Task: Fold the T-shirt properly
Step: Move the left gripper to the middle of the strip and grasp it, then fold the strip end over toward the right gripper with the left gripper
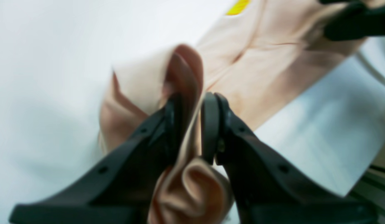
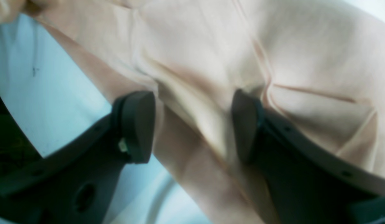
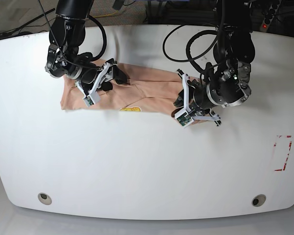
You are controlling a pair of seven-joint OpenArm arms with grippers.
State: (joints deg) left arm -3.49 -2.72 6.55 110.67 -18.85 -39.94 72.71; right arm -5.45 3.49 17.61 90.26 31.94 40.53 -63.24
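T-shirt point(image 3: 152, 88) fabric lies bunched between the left end effector point(image 1: 192, 124) jaws, narrowly parted around a fold, likely to carry that end over. Toward ten o'clock across the white bench point(image 3: 137, 161), the right end effector point(image 2: 192, 124) gapes wide over cloth, gripping nothing. No readable writing; only a yellow print point(image 3: 131, 109).
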